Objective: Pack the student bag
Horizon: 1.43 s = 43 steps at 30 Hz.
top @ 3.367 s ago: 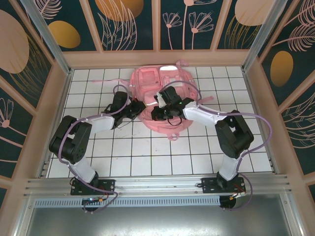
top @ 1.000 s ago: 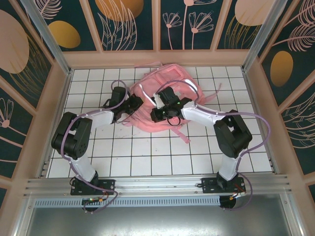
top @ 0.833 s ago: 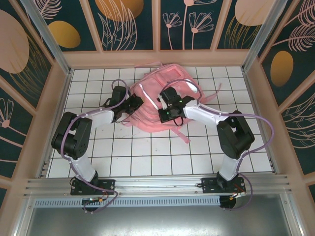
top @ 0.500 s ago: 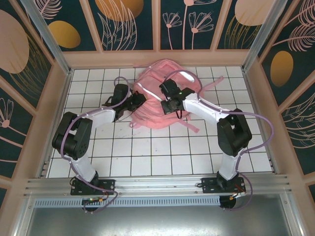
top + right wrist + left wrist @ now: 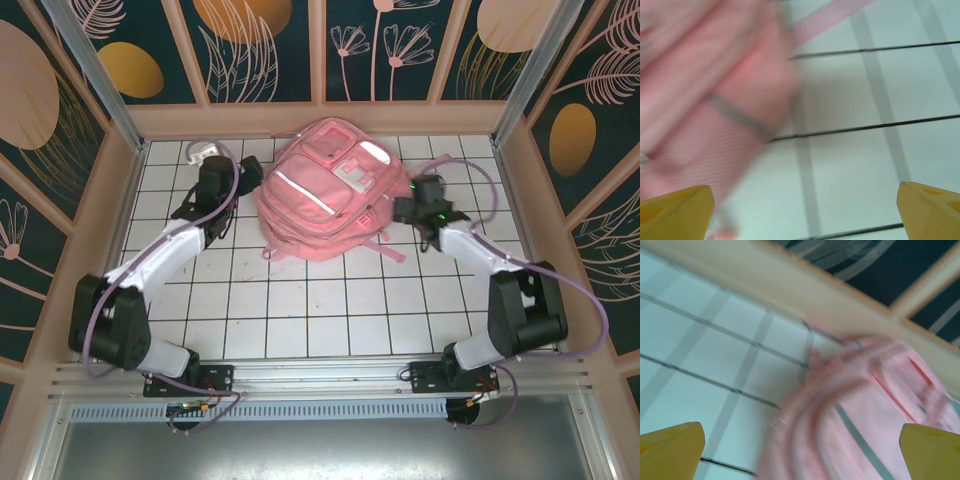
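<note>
Student bag (image 5: pixel 325 185) on table (image 5: pixel 300 320), upper middle of frame.
Left gripper (image 5: pixel 218 170) lies left of it; right gripper (image 5: pixel 408 210) just beside its right edge.

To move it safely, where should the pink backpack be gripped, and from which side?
Probably the loose strap at the backpack's near right corner, approached from the right. It lies thin on the table, clear of the bulging body, which looks too wide for jaws.
</note>
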Available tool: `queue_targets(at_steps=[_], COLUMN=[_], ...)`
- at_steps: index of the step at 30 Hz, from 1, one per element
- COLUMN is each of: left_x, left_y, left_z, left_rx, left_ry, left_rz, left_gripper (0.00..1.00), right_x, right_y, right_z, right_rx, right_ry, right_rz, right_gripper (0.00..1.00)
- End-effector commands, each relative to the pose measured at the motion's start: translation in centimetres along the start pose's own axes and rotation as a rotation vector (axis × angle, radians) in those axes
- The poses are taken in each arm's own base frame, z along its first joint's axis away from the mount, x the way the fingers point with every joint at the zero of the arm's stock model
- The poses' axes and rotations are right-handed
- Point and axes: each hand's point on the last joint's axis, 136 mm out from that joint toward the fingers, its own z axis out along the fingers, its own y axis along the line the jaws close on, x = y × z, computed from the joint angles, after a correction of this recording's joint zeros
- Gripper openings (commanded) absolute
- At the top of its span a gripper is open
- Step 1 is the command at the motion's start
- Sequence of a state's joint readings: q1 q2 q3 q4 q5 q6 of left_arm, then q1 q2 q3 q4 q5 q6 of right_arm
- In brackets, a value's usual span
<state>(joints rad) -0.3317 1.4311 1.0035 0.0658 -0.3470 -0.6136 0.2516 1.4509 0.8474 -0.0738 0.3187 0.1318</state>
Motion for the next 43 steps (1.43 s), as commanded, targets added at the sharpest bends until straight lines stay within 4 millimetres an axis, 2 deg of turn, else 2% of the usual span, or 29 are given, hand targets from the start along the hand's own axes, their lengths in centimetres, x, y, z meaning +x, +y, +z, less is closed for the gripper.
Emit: queue_targets(at_steps=[1,4,7,9,10,11,14,19,21,23,24,29,31,33,43], left_x=[-0.9,-0.2,0.6,1.3,1.8,2.4,3.3,1.9,1.8,2.2,2.9,3.3,3.2,3.8,3.6], left_y=[8.7,12.1,14.7,16.0,16.8,17.3,18.2,17.9,17.8,17.4,17.0,16.0,16.9,16.9,16.8], left_z=[-1.9,-2.9,-3.4,-3.3,-3.2,-3.0,-3.3,-4.1,-3.1,-2.9,-2.2,-2.2,-3.0,-2.5,-2.6], left_rx=[-0.386,-0.496,-0.560,-0.586,-0.601,-0.601,-0.548,-0.397,-0.330,-0.247,-0.226,-0.155,-0.160,-0.163,-0.162], left_ry=[-0.153,-0.209,-0.248,-0.264,-0.260,-0.260,-0.323,-0.429,-0.402,-0.434,-0.385,-0.388,-0.448,-0.393,-0.407], left_rz=[0.234,0.288,0.310,0.316,0.320,0.326,0.353,0.304,0.268,0.266,0.291,0.318,0.287,0.301,0.300], left_gripper=[0.99,0.99,0.99,0.99,0.99,0.99,0.99,0.99,0.99,0.99,0.99,0.99,0.99,0.99,0.99], right_x=[-1.6,-0.3,0.0,-0.1,-0.3,-0.4,1.0,1.0,1.1,1.0,1.1,1.0,1.0,1.1,1.0], right_y=[-4.2,-6.0,-6.7,-6.4,-6.1,-6.1,-7.1,-7.2,-7.2,-7.2,-7.2,-6.8,-6.7,-6.7,-6.7], right_z=[-0.3,-0.8,-1.6,-1.9,-2.1,-2.2,-1.0,-1.0,-0.9,-0.9,-0.9,-0.8,-0.8,-0.8,-0.8], right_rx=[0.085,0.098,0.083,0.042,0.000,-0.041,-0.081,-0.090,-0.084,-0.084,-0.082,-0.086,-0.092,-0.093,-0.093], right_ry=[-0.283,-0.409,-0.511,-0.551,-0.575,-0.595,-0.593,-0.588,-0.584,-0.585,-0.582,-0.581,-0.579,-0.578,-0.580], right_rz=[0.088,0.092,0.093,0.081,0.080,0.099,0.156,0.157,0.153,0.153,0.153,0.135,0.134,0.135,0.134], right_gripper=[0.94,0.94,0.95,0.95,0.99,0.99,0.99,0.99,0.99,0.99,0.99,0.99,0.99,0.99,0.99])
